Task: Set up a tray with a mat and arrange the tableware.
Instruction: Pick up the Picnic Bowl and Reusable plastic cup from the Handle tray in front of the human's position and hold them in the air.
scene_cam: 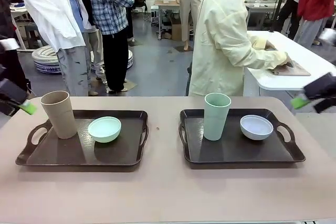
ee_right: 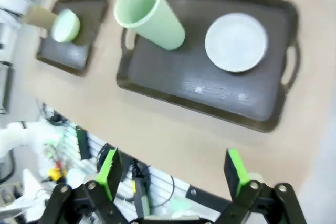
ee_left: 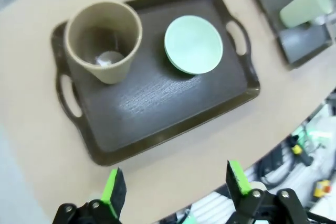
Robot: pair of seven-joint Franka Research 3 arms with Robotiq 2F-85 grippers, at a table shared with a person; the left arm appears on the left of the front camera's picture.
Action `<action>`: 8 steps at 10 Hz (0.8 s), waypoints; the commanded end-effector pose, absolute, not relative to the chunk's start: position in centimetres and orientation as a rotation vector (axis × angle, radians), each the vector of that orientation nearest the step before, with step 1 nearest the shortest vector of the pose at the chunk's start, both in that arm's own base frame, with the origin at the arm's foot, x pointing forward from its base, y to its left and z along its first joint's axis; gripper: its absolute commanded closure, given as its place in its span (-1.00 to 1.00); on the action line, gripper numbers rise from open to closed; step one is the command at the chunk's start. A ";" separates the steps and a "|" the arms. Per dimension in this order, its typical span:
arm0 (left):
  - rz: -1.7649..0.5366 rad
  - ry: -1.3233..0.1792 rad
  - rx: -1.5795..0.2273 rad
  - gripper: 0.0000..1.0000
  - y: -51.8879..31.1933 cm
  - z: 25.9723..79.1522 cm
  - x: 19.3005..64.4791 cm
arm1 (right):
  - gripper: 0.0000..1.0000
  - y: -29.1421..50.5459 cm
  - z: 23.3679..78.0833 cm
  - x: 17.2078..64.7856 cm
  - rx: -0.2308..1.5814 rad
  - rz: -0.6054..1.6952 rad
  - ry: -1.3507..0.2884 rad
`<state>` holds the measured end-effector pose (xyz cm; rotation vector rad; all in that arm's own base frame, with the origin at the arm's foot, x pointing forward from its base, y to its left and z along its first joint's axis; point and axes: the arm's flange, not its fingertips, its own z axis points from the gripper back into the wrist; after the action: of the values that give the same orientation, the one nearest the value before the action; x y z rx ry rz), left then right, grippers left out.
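Nearby, the tan cup (ee_left: 103, 40) stands apart from the left gripper (ee_left: 173, 174)

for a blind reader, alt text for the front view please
Two dark trays sit side by side on a table: left tray with a tan cup and green bowl, right tray with a green cup and white bowl. A person stands beyond.

The dark tray (ee_left: 157, 103) is finished with a fine, faintly glossy grain; the tan cup (ee_left: 105, 43) and mint bowl (ee_left: 193, 44) are seen as matt plastic.
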<state>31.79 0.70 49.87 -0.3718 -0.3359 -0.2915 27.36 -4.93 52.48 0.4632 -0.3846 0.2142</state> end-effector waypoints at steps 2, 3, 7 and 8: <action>-0.210 -0.361 -0.651 -1.00 8.4 45.9 28.0 | -1.00 -10.9 44.2 20.9 0.671 0.125 -0.436; -0.169 -0.386 -0.766 -1.00 11.3 45.6 28.2 | -1.00 -13.1 43.6 20.5 0.732 0.098 -0.463; -0.072 -0.407 -1.030 -1.00 14.6 44.7 30.3 | -1.00 -16.6 41.1 20.7 0.971 0.072 -0.557; -0.058 -0.413 -1.035 -1.00 13.0 45.0 30.4 | -1.00 -16.3 41.0 20.8 1.007 0.081 -0.577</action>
<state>29.59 13.81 44.57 -1.0326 -0.4137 -0.0509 21.81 -20.56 43.94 0.9617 -0.5604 0.0441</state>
